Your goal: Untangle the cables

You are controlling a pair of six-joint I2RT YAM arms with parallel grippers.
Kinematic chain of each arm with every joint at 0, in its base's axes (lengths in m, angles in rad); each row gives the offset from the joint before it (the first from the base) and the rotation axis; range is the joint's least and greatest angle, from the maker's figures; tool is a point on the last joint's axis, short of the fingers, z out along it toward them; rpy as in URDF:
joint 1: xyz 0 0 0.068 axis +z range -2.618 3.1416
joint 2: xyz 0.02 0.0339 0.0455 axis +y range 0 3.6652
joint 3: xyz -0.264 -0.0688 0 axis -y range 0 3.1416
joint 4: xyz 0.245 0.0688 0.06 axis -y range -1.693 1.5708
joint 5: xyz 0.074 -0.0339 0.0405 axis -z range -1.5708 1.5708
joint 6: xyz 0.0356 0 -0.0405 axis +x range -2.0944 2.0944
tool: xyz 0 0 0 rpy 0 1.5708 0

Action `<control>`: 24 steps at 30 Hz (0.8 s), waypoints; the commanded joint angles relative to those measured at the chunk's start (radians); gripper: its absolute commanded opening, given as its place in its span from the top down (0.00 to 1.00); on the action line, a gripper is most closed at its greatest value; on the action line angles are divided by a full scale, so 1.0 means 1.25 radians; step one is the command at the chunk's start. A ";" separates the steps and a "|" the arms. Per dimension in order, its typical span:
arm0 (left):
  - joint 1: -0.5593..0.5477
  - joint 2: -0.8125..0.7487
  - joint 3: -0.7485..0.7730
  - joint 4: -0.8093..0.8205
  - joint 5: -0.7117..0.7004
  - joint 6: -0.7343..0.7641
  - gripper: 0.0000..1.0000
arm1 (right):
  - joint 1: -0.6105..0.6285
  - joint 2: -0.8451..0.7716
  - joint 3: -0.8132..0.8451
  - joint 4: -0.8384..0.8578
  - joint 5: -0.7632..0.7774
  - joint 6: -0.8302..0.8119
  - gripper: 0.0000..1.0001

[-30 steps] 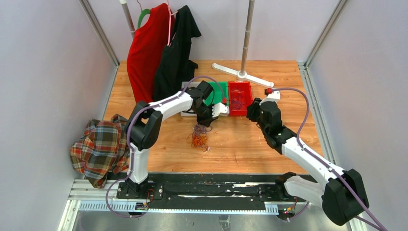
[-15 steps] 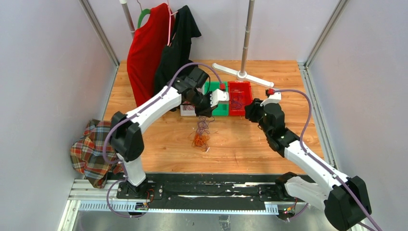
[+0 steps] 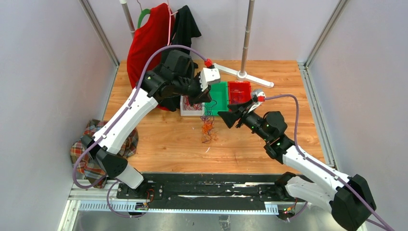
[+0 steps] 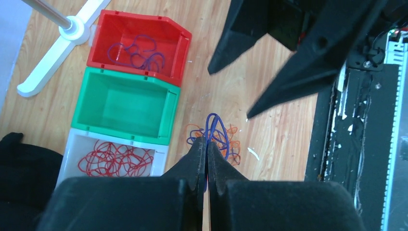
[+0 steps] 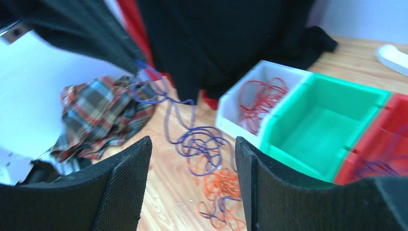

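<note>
My left gripper (image 3: 204, 99) is raised above the table, shut on a purple cable (image 4: 214, 126) that hangs down from its fingertips (image 4: 198, 153). The cable's lower loops (image 5: 198, 143) are still caught in the orange cable tangle (image 3: 207, 128) lying on the wood. That orange cable tangle (image 5: 222, 186) also shows below my right gripper (image 5: 192, 144). My right gripper (image 3: 235, 115) is open just right of the hanging cables, with nothing between its fingers. Red cables (image 4: 113, 161) lie in the white bin (image 4: 70, 144), and purple cables (image 4: 137, 50) lie in the red bin (image 4: 139, 17).
A green bin (image 3: 220, 94) stands between the white bin (image 3: 184, 107) and the red bin (image 3: 239, 85). Red and black garments (image 3: 146, 45) hang at the back left. A pole on a white base (image 3: 243, 74) stands behind the bins. Plaid cloth (image 3: 86, 168) lies at the near left.
My left arm has lifted up and back, drawing the purple cable out of the heap. My right gripper has opened and swung left towards the hanging cables.
</note>
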 commanded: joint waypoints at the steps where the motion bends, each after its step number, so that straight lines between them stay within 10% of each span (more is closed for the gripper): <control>1: -0.003 -0.022 0.023 -0.019 0.017 -0.061 0.99 | 0.063 0.028 0.025 0.118 -0.112 -0.036 0.35; 24: -0.003 -0.091 0.112 -0.052 0.057 -0.164 1.00 | 0.154 0.188 0.075 0.170 0.281 -0.078 0.43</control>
